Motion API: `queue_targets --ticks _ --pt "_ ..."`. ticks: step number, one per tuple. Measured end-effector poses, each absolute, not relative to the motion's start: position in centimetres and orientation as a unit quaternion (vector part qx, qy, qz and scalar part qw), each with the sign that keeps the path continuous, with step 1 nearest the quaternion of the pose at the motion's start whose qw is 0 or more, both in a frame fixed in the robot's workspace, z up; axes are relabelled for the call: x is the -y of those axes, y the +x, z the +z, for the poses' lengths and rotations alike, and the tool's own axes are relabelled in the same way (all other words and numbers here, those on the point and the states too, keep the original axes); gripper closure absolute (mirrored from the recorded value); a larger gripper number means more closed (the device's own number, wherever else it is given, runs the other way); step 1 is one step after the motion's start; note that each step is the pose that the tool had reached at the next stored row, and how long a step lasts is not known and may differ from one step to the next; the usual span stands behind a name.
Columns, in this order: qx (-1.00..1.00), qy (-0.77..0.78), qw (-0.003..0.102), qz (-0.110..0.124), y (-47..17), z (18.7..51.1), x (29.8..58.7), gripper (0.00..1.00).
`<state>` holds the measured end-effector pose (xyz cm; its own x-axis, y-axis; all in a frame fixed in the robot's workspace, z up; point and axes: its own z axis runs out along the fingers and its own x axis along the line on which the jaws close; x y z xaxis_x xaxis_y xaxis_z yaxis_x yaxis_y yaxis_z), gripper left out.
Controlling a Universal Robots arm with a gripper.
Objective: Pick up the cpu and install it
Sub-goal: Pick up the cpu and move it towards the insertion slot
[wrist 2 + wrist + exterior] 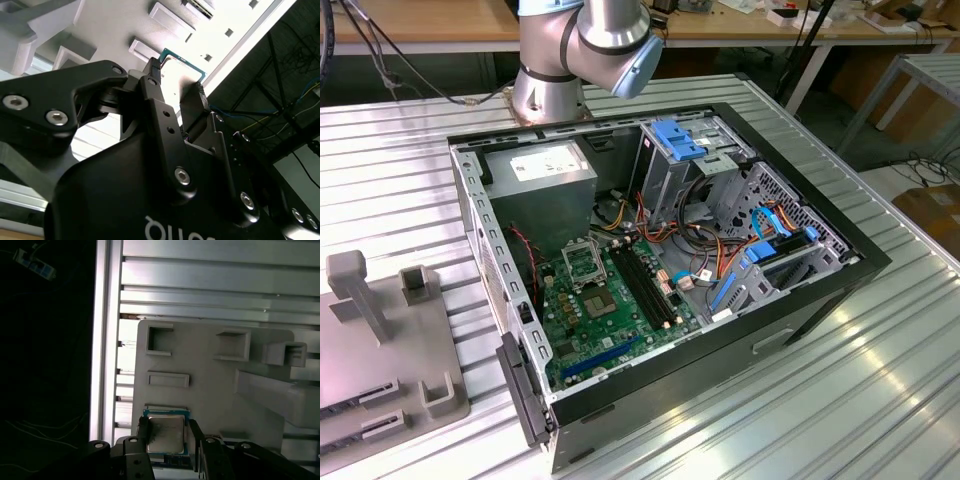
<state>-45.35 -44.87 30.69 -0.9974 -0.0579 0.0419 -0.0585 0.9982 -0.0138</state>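
The cpu (164,434) is a small square chip with a silver-grey top and a green rim, held above a grey holder plate (210,370). My gripper (167,436) stands over it with one black finger on each side, the fingers (143,432) pressed against its edges. In the second wrist view the cpu (184,61) shows between the same fingertips (154,75). The green motherboard (610,325) lies inside the open computer case (660,270), with its silver socket frame (582,262) near the power supply.
The grey holder plate (380,340) with raised blocks and pockets sits at the exterior view's left on the ribbed metal table (880,380). The arm's base (555,70) stands behind the case. Cables, drive bays and blue clips crowd the case's far side.
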Motion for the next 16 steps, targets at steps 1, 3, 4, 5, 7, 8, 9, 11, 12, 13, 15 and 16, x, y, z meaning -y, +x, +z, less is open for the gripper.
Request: queue_targets --ticks 1,3,4,5,7,8,9,11,12,13,15,16 --pt "0.999 0.029 0.021 0.007 -45.35 30.72 44.87 0.59" --pt "0.999 0.029 0.021 0.007 -45.35 30.76 44.87 0.59" --pt "0.999 0.029 0.021 0.007 -45.35 30.78 44.87 0.59" --pt "0.999 0.029 0.021 0.007 -45.35 30.84 44.87 0.59" --pt "0.999 0.029 0.021 0.007 -45.35 30.94 44.87 0.59" --pt "0.999 0.029 0.021 0.008 -45.35 31.0 44.87 0.59" --pt "0.999 0.029 0.021 0.008 -45.35 31.03 44.87 0.59" --pt "0.999 0.029 0.021 0.007 -45.35 31.2 44.87 0.59" --pt "0.999 0.029 0.021 0.007 -45.35 31.24 44.87 0.59" --pt "0.999 0.029 0.021 0.007 -45.35 31.27 44.87 0.59" --pt "0.999 0.029 0.021 0.007 -45.35 31.38 44.87 0.59" --pt "0.999 0.029 0.021 0.008 -45.35 31.42 44.87 0.59"
